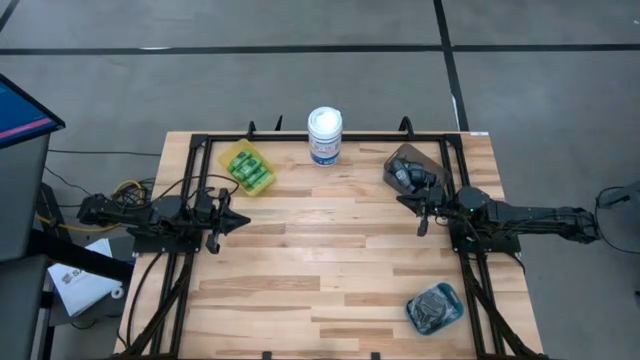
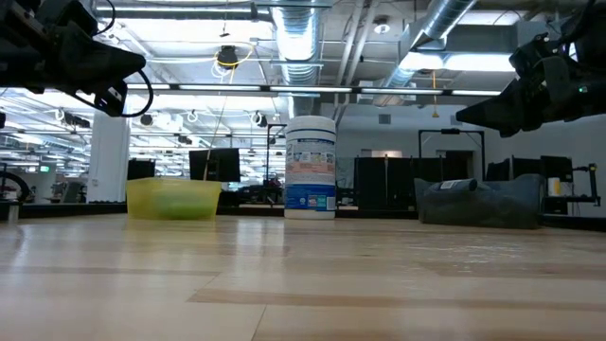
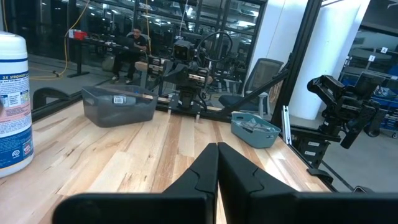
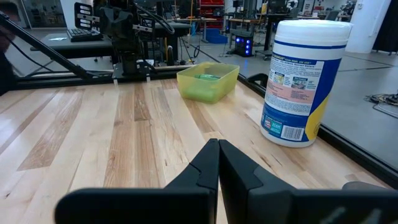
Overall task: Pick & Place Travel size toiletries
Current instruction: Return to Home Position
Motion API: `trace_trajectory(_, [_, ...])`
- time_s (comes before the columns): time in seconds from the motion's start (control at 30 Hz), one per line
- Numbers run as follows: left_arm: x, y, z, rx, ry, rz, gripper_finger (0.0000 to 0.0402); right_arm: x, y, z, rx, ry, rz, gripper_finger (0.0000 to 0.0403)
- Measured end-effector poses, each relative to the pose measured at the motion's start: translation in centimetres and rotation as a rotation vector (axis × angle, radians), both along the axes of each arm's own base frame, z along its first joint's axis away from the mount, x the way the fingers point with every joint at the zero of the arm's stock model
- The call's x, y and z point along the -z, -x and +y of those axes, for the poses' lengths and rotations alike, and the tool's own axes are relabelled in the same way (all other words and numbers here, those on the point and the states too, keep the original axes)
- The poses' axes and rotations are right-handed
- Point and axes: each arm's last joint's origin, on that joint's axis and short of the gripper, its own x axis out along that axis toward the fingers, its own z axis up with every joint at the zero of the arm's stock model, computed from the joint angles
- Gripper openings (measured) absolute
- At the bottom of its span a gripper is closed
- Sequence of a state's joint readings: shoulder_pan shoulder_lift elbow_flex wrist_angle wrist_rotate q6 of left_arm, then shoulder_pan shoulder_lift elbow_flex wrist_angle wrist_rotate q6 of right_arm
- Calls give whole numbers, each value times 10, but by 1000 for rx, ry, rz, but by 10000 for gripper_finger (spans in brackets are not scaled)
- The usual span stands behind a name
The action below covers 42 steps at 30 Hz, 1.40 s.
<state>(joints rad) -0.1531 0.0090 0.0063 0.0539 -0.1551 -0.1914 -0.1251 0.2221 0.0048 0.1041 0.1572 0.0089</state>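
Observation:
The toiletries lie sorted in bins. Bright green mini bottles (image 1: pixel 248 168) fill the yellow bin (image 1: pixel 232 153) at the far left. Dark oblong bottles (image 1: pixel 412 174) sit in the brown bin (image 1: pixel 398 158) at the far right. Dark shiny discs (image 1: pixel 434 306) rest in the teal bin (image 1: pixel 452 316) at the near right. My left gripper (image 1: pixel 243 218) hovers shut over the table's left side, my right gripper (image 1: pixel 402 197) shut at the right, close to the brown bin. Both hold nothing; their fingers meet in the left wrist view (image 3: pixel 217 163) and the right wrist view (image 4: pixel 219 163).
A large white cylindrical tub with a blue label (image 1: pixel 324 136) stands upright at the far edge's middle. A black frame (image 1: pixel 200 140) runs along the table's sides. The wooden middle of the table (image 1: pixel 330 240) carries no objects. A person sits in the room beyond (image 3: pixel 130 46).

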Motion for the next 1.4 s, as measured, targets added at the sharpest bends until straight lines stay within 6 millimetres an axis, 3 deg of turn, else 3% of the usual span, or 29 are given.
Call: trace_trajectory(1.4, [-1,0,0,-2,3,-15,0,0,0,0,0,0,0,0])
